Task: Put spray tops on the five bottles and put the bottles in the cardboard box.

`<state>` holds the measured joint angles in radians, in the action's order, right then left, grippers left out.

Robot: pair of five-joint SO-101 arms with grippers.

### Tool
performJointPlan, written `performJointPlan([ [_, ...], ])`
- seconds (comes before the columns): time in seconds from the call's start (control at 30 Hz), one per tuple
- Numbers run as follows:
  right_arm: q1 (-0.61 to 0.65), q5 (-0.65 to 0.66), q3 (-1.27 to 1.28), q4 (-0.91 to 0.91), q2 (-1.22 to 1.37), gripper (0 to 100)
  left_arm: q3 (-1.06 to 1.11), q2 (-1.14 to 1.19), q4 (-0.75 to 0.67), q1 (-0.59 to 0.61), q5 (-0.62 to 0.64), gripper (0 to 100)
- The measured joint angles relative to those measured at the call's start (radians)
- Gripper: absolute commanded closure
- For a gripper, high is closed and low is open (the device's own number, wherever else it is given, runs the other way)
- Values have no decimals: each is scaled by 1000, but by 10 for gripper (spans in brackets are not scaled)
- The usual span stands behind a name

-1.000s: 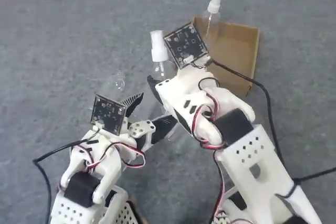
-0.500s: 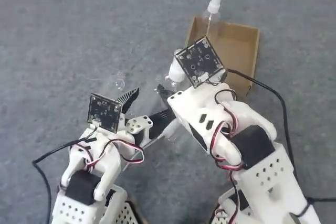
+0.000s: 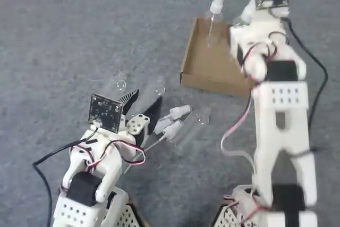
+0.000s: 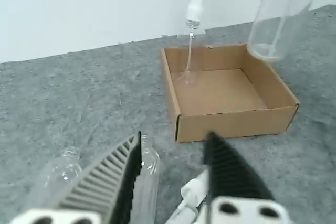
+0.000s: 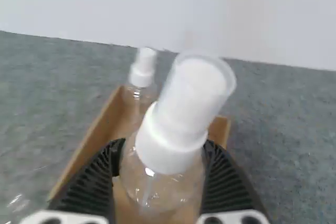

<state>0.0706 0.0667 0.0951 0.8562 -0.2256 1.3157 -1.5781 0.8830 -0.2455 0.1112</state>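
Clear plastic spray-topped bottle [image 5: 176,129] clamped in right gripper [image 5: 163,174], brown cardboard box [image 4: 236,124] below, left gripper [image 4: 175,142] half open, empty

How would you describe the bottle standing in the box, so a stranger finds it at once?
Find the cardboard box on the table's far side. Inside it, near the far wall, a clear bottle with a white spray top stands upright. It alone rests in the box: a second bottle hangs in the right gripper, others lie on the table.
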Motion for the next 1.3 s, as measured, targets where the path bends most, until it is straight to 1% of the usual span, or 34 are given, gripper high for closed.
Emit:
performJointPlan([
  [0.07,-20,0,0,-63,84,993,3,0,0,0,0,993],
  [0.33,-63,0,0,-333,333,993,55,0,-68,0,0,987],
  [0.5,-80,0,0,-479,442,993,55,0,-69,0,0,987],
  [0.67,-83,0,0,-588,522,993,55,0,-69,0,0,987],
  [0.97,-83,0,0,-697,608,993,55,0,-69,0,0,987],
  [1.3,-81,-2,0,-704,609,992,55,0,-69,0,0,987],
])
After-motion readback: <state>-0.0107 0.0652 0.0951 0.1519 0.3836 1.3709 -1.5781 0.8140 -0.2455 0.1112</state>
